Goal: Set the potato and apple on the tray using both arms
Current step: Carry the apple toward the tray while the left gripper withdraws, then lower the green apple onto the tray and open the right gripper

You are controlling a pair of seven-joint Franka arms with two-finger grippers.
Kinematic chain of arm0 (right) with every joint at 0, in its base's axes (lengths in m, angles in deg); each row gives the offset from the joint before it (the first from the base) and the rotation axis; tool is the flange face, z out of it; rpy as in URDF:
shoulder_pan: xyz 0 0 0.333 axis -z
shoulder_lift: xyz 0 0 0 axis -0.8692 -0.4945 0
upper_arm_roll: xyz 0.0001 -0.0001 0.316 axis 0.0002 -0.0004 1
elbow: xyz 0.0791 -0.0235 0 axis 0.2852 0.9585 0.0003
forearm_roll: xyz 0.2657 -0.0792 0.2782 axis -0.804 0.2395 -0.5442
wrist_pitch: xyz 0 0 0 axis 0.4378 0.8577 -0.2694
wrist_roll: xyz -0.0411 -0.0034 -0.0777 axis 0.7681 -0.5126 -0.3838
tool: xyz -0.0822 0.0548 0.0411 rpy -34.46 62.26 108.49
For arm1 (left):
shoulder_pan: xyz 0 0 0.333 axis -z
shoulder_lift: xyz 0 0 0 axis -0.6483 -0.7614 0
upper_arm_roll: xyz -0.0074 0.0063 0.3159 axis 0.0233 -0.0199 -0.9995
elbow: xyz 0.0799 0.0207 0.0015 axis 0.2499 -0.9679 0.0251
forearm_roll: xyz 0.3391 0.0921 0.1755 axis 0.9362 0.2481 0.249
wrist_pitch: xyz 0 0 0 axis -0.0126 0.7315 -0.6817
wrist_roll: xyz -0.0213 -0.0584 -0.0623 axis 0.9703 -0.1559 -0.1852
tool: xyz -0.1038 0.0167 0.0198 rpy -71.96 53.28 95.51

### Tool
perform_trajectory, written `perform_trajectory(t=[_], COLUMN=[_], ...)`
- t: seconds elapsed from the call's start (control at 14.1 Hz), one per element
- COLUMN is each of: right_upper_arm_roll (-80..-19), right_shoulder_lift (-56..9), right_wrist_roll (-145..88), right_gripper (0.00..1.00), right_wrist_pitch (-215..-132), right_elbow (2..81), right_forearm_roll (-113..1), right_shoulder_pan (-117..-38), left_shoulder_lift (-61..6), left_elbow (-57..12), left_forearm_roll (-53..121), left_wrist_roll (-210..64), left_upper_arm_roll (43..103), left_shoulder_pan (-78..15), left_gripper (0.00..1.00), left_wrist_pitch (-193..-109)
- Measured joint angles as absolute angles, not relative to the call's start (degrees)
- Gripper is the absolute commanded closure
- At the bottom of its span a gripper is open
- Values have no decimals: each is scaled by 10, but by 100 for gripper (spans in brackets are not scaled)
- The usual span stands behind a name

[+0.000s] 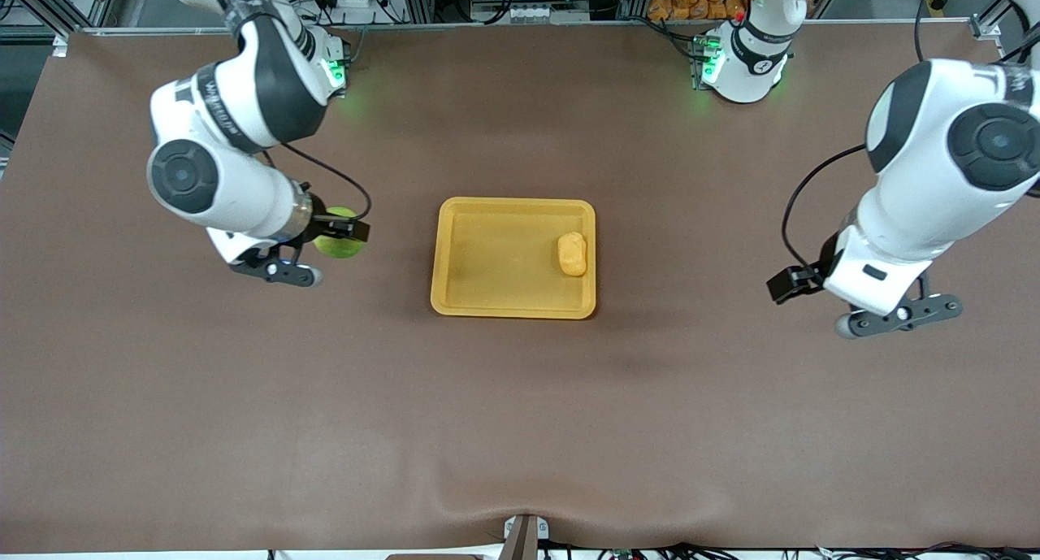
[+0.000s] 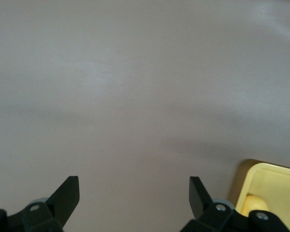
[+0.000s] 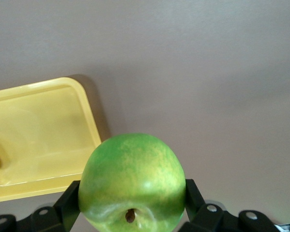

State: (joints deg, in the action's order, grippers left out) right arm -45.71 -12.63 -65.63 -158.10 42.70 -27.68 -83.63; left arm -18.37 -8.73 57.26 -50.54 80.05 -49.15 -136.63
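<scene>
My right gripper (image 1: pixel 338 240) is shut on the round green apple (image 1: pixel 340 236), holding it over the brown table just off the tray's edge toward the right arm's end. In the right wrist view the apple (image 3: pixel 132 181) sits between both fingers (image 3: pixel 69 203), stem dimple toward the camera. The yellow-orange tray (image 1: pixel 445 255) lies at the table's middle. The potato (image 1: pixel 573 253) rests in it by the rim toward the left arm's end. My left gripper (image 2: pixel 134 191) is open with nothing between its fingers, and it hangs over bare table (image 1: pixel 825 280) away from the tray.
A brown cloth (image 1: pixel 520 430) covers the table. The left wrist view catches a corner of the tray (image 2: pixel 275 186) with the potato (image 2: pixel 255 203). The right wrist view shows the tray (image 3: pixel 38 121) beside the apple. Racks and cables line the edge by the bases.
</scene>
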Motion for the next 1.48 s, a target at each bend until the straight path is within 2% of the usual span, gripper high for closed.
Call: perform_trajectory(t=[0.42, 0.99, 1.13, 1.34, 1.48], right_upper_arm_roll=[-457, -457, -457, -457, -457], right_shoulder_lift=[-151, -202, -217, -243, -261], right_wrist_roll=[-715, -717, -717, -717, -717], right_gripper=[100, 100, 100, 100, 100], right_wrist_pitch=[-1625, -1660, -1673, -1703, -1721], right_elbow=[433, 434, 434, 434, 435], right_forearm_roll=[-278, -314, -323, -330, -331], right_shoulder_pan=[-891, -922, -927, -938, -945], left_shoulder_lift=[-139, -92, -78, -52, -39], left_elbow=[-88, -88, -89, -90, -93], left_forearm_roll=[544, 531, 531, 517, 501], left_wrist_roll=[-530, -586, -609, -653, -677], left_upper_arm_roll=[801, 798, 775, 687, 649], left_shoulder_pan=[-518, -539, -525, -464, -445], left_gripper=[0, 0, 0, 0, 0], left_wrist_pitch=[-1331, -1310, -1304, -1263, -1242])
